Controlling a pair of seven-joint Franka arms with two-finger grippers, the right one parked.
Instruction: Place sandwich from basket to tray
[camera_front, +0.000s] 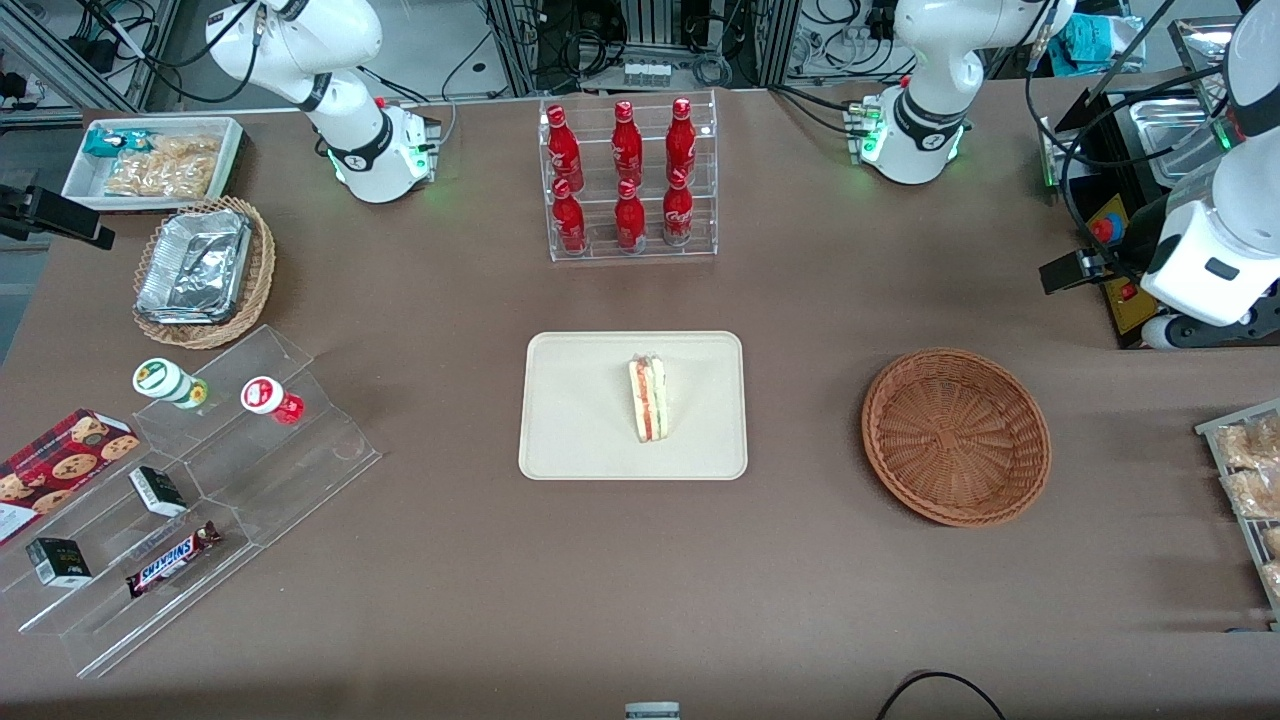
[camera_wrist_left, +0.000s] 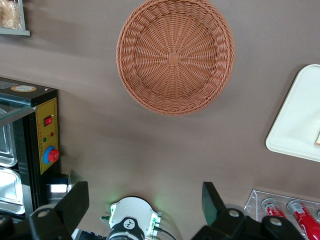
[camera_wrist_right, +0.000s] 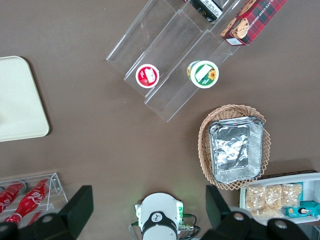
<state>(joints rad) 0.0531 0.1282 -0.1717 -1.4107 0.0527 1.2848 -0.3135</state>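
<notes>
sandwich (camera_front: 648, 399) lies on the tray (camera_front: 570, 440), a little off centre toward the working arm's end, on its side with the red and green filling edge up. clear wrap visible at the tip. it sits well inside the rim.

tray is mid desk (camera_front: 640, 580), nearer the front camera than the bottle rack (camera_front: 630, 180). only its corner (camera_wrist_left: 295, 120) shows in the left wrist view.

basket (camera_front: 955, 436) sits on the desk toward the working arm's end, well apart from the tray. in the left wrist view the basket (camera_wrist_left: 175, 56) holds nothing, weave bare to the centre.

hand (camera_wrist_left: 145, 202) hangs high above the desk, near the arm's base and the control box (camera_wrist_left: 47, 135), farther from the front camera than the basket. fingers (camera_wrist_left: 75, 202) are spread wide, nothing between them.

judgement: placement looks done; the step in hand is retreat to rest.

to do it well: keep the hand high, pass clear of the basket rim and control box, stay away from the tray so the light wrapped wedge is not nudged, fingers left apart.
</notes>
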